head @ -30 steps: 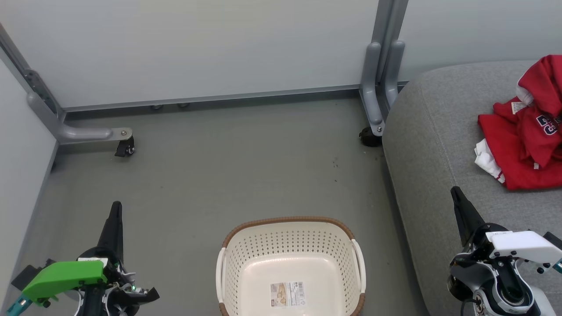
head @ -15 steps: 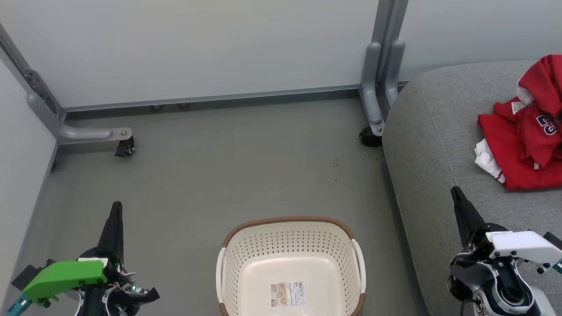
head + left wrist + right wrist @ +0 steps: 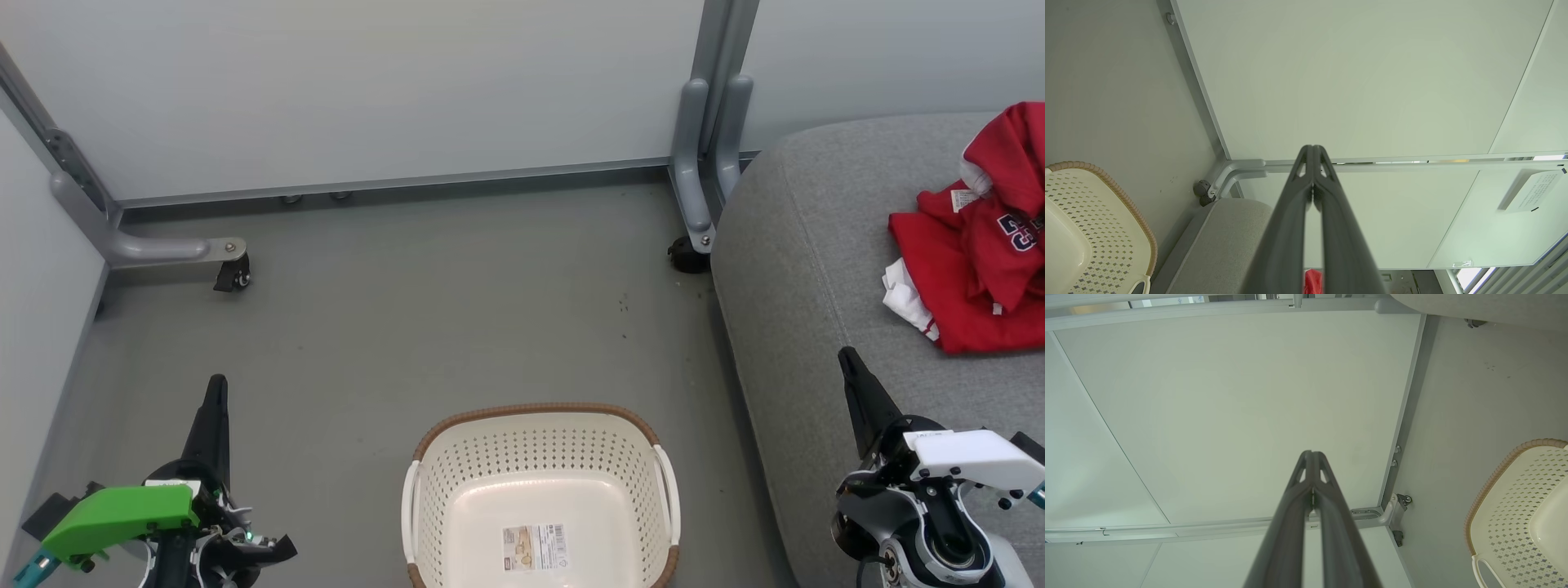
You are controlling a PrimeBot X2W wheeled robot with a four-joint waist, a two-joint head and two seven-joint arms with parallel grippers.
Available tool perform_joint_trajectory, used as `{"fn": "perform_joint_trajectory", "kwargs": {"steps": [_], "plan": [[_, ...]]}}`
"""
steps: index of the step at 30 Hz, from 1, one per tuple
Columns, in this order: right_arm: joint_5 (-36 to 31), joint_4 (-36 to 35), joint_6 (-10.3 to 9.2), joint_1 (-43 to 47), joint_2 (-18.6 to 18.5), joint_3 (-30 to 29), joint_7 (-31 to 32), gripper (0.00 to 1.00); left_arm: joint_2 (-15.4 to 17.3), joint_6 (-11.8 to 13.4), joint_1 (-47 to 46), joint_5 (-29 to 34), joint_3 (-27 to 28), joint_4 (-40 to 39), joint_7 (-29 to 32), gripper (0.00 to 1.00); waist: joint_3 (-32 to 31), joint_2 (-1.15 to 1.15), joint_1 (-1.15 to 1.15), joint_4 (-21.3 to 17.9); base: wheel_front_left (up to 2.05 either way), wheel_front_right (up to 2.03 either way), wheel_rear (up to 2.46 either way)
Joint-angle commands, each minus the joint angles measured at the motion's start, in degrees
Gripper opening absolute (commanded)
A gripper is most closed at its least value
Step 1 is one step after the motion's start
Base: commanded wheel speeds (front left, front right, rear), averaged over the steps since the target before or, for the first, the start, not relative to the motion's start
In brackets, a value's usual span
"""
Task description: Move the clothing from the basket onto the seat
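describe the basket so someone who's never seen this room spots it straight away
Start at the big grey seat on the right, then look left to the floor beside it. The basket stands there, nearest the robot. It alone is cream and perforated, with a brown rim and a label sticker inside.

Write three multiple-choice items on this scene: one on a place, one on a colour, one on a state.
1. Where does the clothing lie? A) in the basket B) on the seat C) half out of the basket
2. What colour is the basket's rim? A) brown B) blue C) black
3. What state is the left end effector in? A) spread wide B) shut, empty C) shut on cloth
Key: 1 B, the red heap rests on the grey cushion; 2 A, a brown band tops the cream wall; 3 B, its tips meet with nothing between.
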Motion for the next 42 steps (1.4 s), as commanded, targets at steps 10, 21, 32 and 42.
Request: {"fn": "perform_joint_trajectory", "kwargs": {"steps": [10, 21, 32, 42], "plan": [[-0.1, 0.1, 0.02, -0.4, -0.1, -0.1, 0.3, 0.00, 0.1, -0.1, -0.7, 0.4, 0.4, 0.1, 0.2, 0.00, 0.0, 0.00, 0.00, 0.0, 0.00, 0.00, 0.00], [-0.2, 0.1, 0.02, -0.4, 0.0, -0.2, 0.2, 0.00, 0.0, -0.1, -0.8, 0.5, 0.5, 0.0, 0.3, 0.00, 0.0, 0.00, 0.00, 0.0, 0.00, 0.00, 0.00], [-0.2, 0.1, 0.02, -0.4, 0.0, -0.2, 0.3, 0.00, -0.1, -0.1, -0.8, 0.5, 0.6, 0.1, 0.3, 0.00, 0.0, 0.00, 0.00, 0.0, 0.00, 0.00, 0.00], [-0.3, 0.1, 0.02, -0.4, 0.0, -0.3, 0.3, 0.00, -0.1, -0.1, -0.8, 0.6, 0.6, 0.1, 0.4, 0.00, 0.0, 0.00, 0.00, 0.0, 0.00, 0.00, 0.00]]}}
